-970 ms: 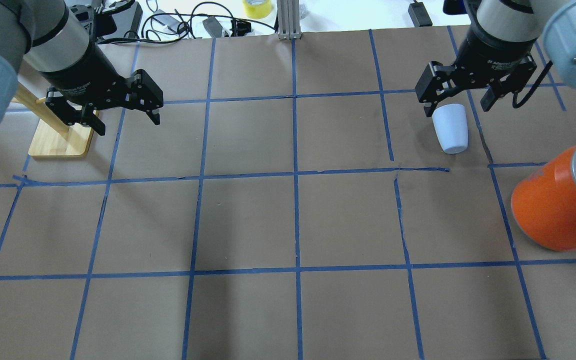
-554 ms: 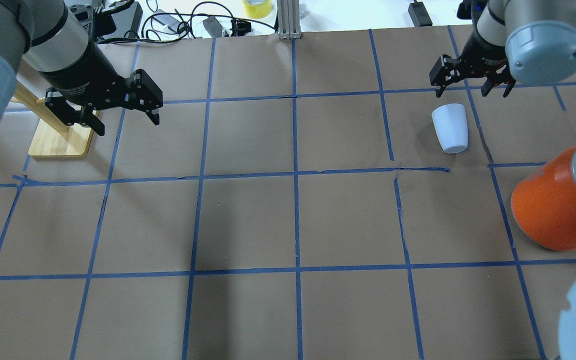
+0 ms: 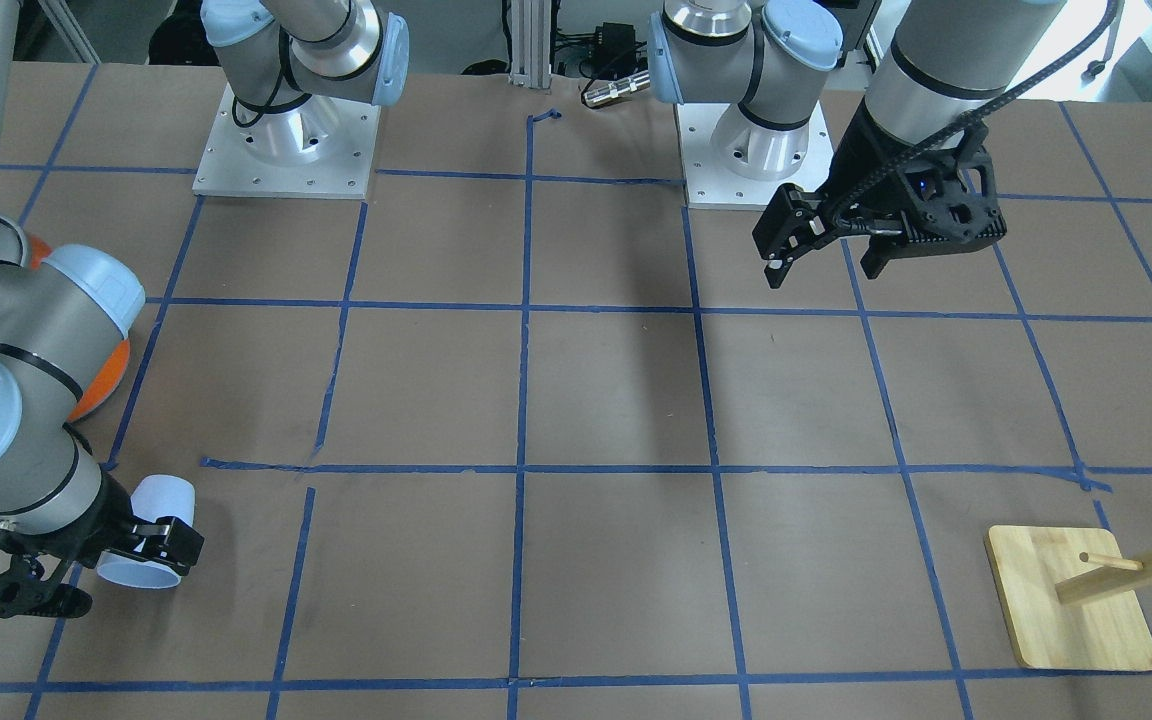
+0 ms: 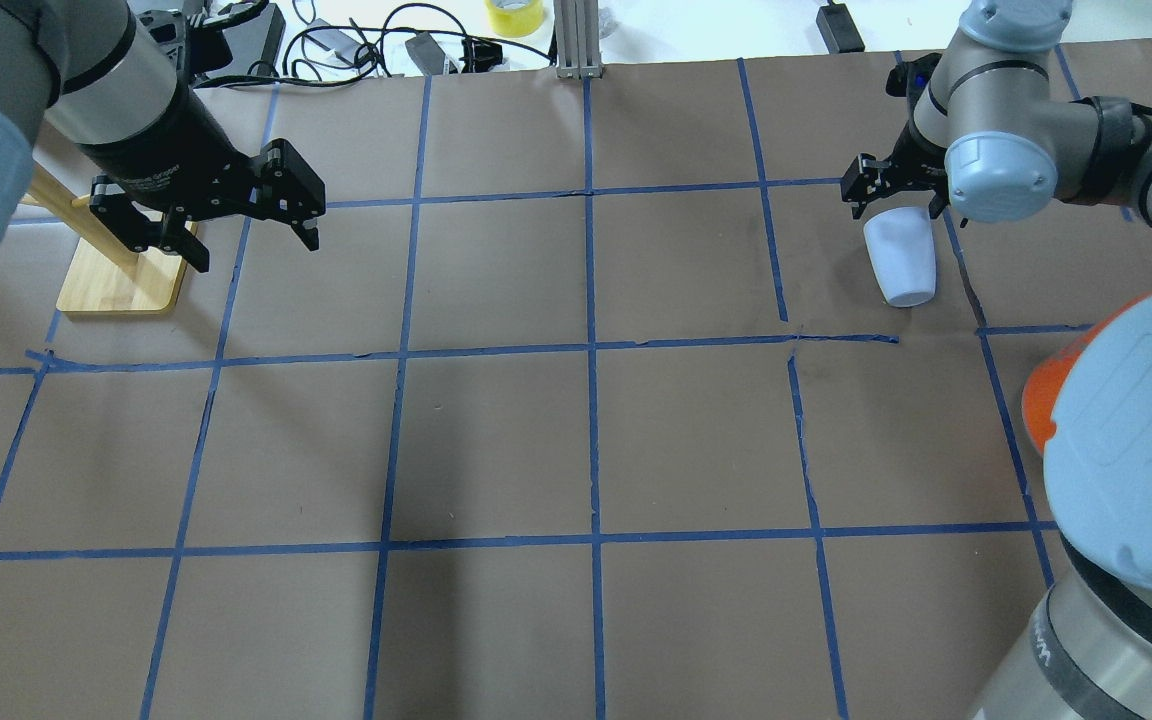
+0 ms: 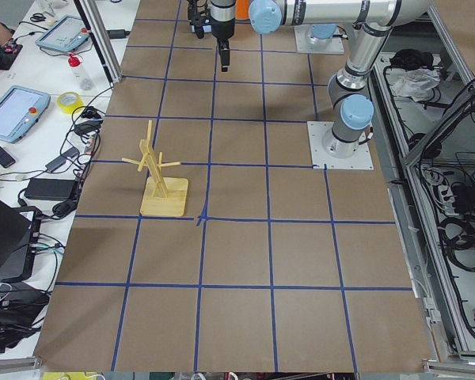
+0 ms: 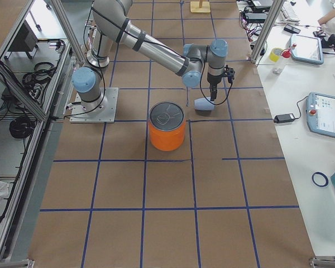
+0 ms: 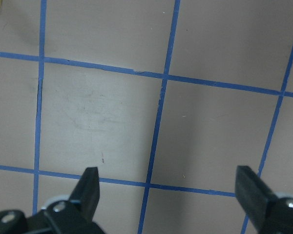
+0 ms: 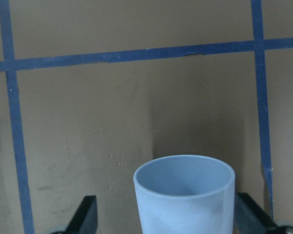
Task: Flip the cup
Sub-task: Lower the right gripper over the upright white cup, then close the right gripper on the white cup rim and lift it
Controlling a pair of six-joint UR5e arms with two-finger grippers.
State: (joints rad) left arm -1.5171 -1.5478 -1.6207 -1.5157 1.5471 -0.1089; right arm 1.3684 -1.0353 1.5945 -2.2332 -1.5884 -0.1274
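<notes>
Since the earlier overhead frames the right gripper (image 4: 891,203) has closed in on the cup (image 4: 901,265), and the right arm's elbow has swung across in front of the orange can (image 6: 167,134). The cup itself has not shifted. It lies on its side on the robot's right half of the table (image 4: 496,450), toward the far edge. Its wider rim points away from the robot and its narrow base toward it, and it sits inside one blue-tape square. The right gripper's fingers (image 8: 88,214) are spread and stand on either side of the cup near its rim end; whether either touches it I cannot tell. The orange can, with its silver lid, stands upright near the cup, closer to the robot. Well apart, over the left half, the left gripper (image 4: 256,255) hangs above the brown paper with its fingers spread wide. It holds nothing and is well away from the wooden peg stand (image 4: 121,285).
</notes>
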